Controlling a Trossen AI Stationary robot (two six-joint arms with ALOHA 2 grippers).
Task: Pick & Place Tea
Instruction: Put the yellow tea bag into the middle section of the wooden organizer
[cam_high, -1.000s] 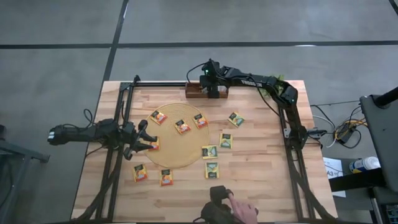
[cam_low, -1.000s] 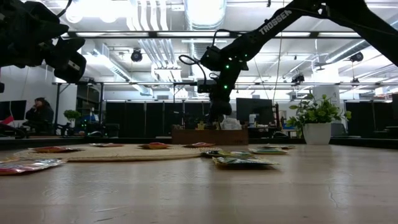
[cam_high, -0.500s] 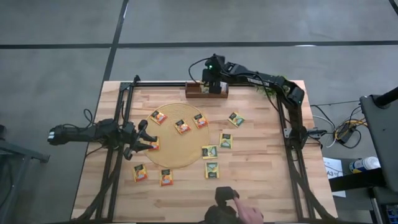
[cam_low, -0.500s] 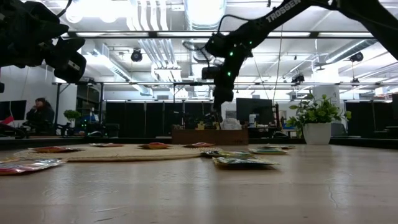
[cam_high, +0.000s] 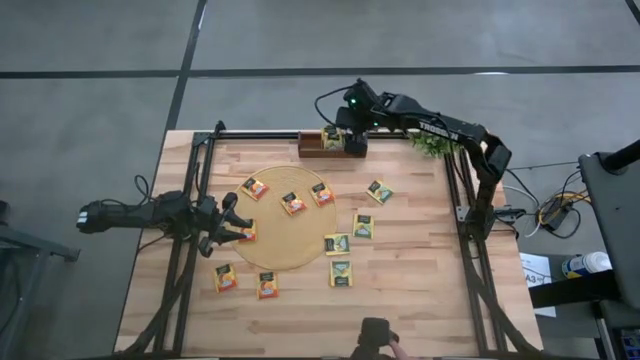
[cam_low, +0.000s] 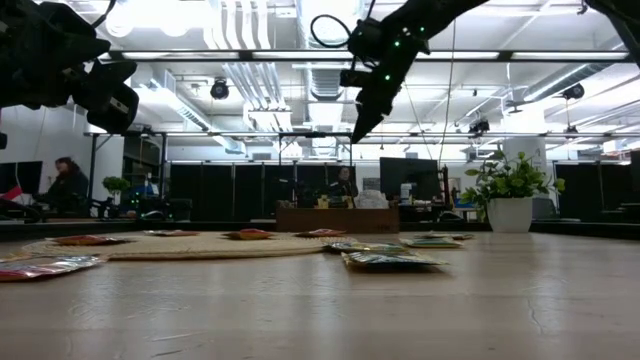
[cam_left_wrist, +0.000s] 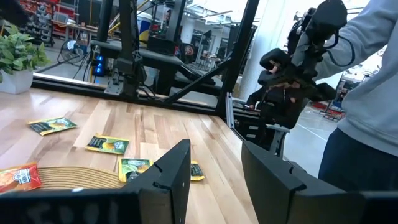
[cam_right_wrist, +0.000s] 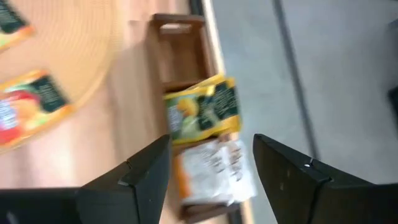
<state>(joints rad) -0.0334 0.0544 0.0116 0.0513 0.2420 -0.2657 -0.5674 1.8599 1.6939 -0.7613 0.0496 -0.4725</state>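
Wooden counter (cam_high: 420, 290), sachets everywhere! Right gripper (cam_high: 349, 128) hangs open and empty over the wooden tray (cam_high: 312, 147), where a green-yellow sachet (cam_right_wrist: 202, 109) lies atop others. Left gripper (cam_high: 238, 227) waits open at the mat (cam_high: 275, 235) edge. About ten sachets remain.
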